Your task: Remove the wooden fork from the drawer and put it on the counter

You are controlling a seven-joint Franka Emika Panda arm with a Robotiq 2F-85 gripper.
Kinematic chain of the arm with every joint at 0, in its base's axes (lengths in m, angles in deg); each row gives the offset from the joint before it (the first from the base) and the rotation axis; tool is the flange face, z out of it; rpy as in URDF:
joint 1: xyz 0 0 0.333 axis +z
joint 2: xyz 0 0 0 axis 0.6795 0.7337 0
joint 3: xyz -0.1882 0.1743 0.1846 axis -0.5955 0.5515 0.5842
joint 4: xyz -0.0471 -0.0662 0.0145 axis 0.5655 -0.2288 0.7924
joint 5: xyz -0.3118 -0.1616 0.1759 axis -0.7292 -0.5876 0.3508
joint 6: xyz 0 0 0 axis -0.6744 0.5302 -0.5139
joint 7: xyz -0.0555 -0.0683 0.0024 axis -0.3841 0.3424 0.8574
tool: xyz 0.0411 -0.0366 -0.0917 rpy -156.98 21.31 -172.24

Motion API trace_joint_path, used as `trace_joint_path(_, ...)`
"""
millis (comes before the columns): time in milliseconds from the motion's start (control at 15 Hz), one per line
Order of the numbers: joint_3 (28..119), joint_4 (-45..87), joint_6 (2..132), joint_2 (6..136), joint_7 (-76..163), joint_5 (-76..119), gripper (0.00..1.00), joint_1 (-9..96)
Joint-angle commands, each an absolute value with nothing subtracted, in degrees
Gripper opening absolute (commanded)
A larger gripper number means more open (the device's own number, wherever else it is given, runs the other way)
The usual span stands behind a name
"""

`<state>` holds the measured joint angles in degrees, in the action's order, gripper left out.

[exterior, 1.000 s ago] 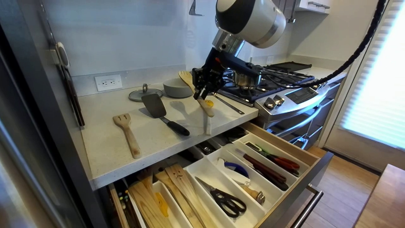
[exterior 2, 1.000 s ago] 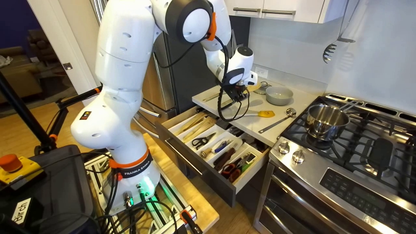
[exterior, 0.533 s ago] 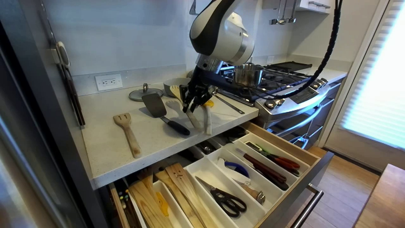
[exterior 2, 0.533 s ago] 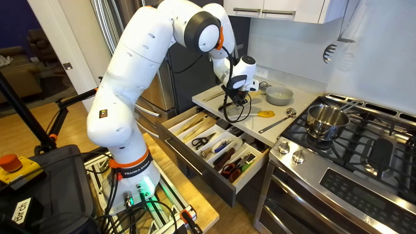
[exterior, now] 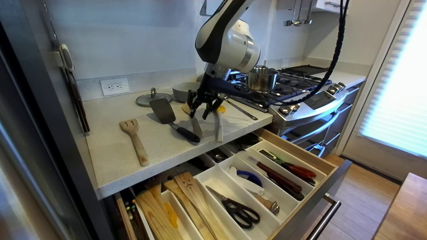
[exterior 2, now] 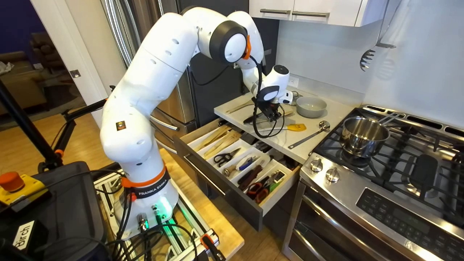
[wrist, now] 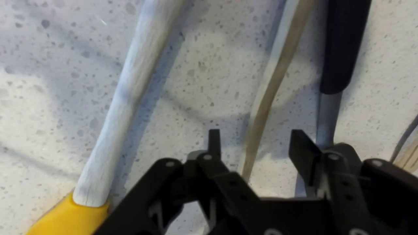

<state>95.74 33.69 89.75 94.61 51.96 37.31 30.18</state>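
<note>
The fingers (wrist: 214, 142) are standing wide and gripping nothing: in the wrist view they are straddling the handle of the wooden fork (wrist: 268, 91), with a gap showing on each side. In an exterior view its head is mostly hiding behind a finger, so I am only presuming it is the fork. It is lying on the tabletop (exterior: 163, 146), its handle pointing to one o'clock in the wrist view. There, a yellow-headed spatula (wrist: 121, 101) is lying at nine o'clock and a black-handled turner (wrist: 343, 45) at three, so the fork is probably occupying this spot because the strip between them is offering room. In an exterior view the drawer (exterior: 246, 192) is standing pulled out at five o'clock from the fingers, presumably letting them reach inside. The task is looking nearly done: the wide spread is suiting a release, and a straight lift is promising least risk of nudging the fork.
</note>
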Motion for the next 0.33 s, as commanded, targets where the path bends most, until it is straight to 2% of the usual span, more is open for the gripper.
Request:
trace_joint_path(0,100.7,42.4,88.5,86.3,63.8,40.7,0.88,25.6)
trace_joint_path(67,102.5,46.5,89.6,83.2,67.4,41.8,0.96,24.2)
trace_joint_path(133,104.7,48.9,90.2,81.4,71.7,43.5,0.99,22.4)
trace_joint_path(200,99.4,40.2,89.3,87.8,65.8,42.1,0.85,27.8)
trace_joint_path(267,101.0,42.9,89.3,85.4,68.8,43.4,0.93,26.7)
